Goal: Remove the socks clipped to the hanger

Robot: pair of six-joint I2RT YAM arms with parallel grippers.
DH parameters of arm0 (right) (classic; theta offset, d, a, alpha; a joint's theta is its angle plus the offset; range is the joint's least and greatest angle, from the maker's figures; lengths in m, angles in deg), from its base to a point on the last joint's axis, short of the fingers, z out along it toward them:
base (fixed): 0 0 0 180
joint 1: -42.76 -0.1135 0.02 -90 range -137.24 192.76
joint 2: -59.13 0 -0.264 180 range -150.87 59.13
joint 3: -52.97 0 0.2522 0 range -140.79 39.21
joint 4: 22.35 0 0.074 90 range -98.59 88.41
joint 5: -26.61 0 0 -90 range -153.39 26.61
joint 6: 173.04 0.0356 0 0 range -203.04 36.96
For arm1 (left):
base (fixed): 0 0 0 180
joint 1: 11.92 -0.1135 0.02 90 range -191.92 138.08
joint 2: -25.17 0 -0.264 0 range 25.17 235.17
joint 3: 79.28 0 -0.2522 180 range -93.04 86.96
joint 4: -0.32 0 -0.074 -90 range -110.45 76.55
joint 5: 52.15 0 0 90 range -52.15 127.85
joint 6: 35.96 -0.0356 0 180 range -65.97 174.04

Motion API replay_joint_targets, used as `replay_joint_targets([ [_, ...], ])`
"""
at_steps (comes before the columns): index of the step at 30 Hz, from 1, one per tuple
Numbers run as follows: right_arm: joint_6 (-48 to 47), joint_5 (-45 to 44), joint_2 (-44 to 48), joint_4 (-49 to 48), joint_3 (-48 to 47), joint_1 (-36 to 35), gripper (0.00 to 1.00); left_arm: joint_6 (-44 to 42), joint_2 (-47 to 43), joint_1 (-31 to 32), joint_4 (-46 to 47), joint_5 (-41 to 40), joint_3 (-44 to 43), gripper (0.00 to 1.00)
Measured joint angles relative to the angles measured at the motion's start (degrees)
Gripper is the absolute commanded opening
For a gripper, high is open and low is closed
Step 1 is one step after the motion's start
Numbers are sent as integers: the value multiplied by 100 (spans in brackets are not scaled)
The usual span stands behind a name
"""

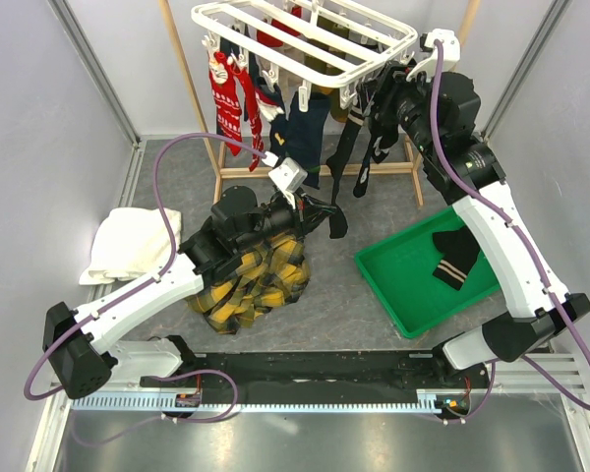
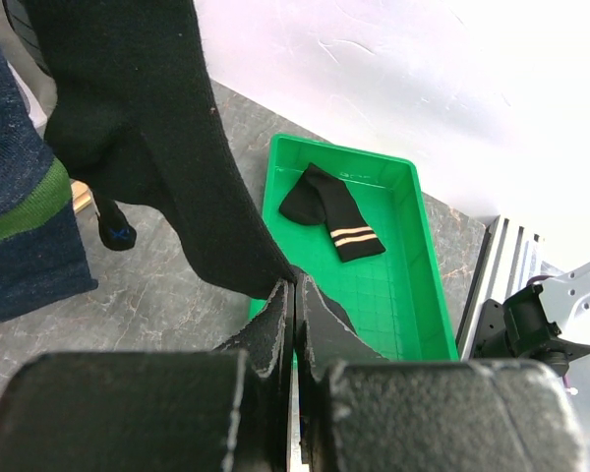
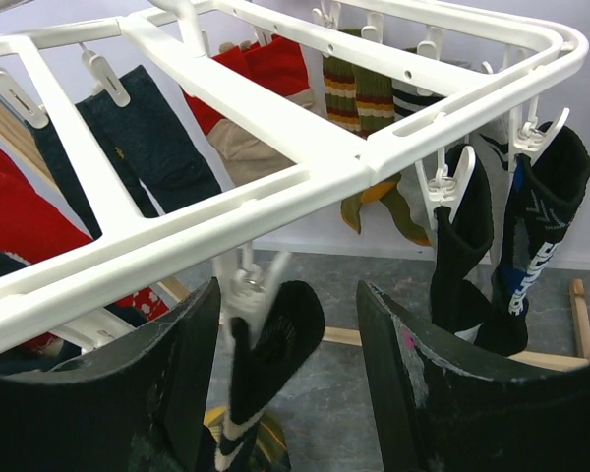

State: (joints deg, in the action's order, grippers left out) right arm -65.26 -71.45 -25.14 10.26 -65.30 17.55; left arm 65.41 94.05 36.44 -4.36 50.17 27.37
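The white hanger [image 1: 305, 34] hangs at the back with several socks [image 1: 231, 98] clipped under it. My right gripper [image 3: 287, 295] is up at its front right corner [image 1: 379, 108], open, its fingers either side of a black sock [image 3: 275, 344] that hangs from a white clip [image 3: 248, 285]. Two more black socks [image 3: 462, 246] hang just to the right. My left gripper [image 2: 297, 285] is lower, near the middle [image 1: 305, 197], shut on a black sock [image 2: 177, 147] whose upper end runs out of the wrist view.
A green tray [image 1: 413, 295] at the right holds a black sock with tan stripes [image 1: 457, 258]. A yellow-black plaid cloth [image 1: 246, 275] lies under the left arm and a white towel [image 1: 128, 246] at the left. A wooden frame [image 1: 192, 88] carries the hanger.
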Motion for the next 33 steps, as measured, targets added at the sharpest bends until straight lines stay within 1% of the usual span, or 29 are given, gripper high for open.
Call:
replay_joint_targets([
  [11,48,4,2,-127,0,0,65,-2,0,0,0,0,0,2],
  [16,46,-63,0,-136,0,0,63,-2,0,0,0,0,0,2],
  [28,13,-503,-48,-238,0,-256,60,-4,0,0,0,0,0,2],
  [31,-17,-640,-98,-256,-4,-323,56,-4,0,0,0,0,0,2],
  [32,-24,-680,-114,-254,-4,-339,51,-4,0,0,0,0,0,2],
  [33,-31,-737,-133,-256,-7,-358,49,-7,0,0,0,0,0,2],
])
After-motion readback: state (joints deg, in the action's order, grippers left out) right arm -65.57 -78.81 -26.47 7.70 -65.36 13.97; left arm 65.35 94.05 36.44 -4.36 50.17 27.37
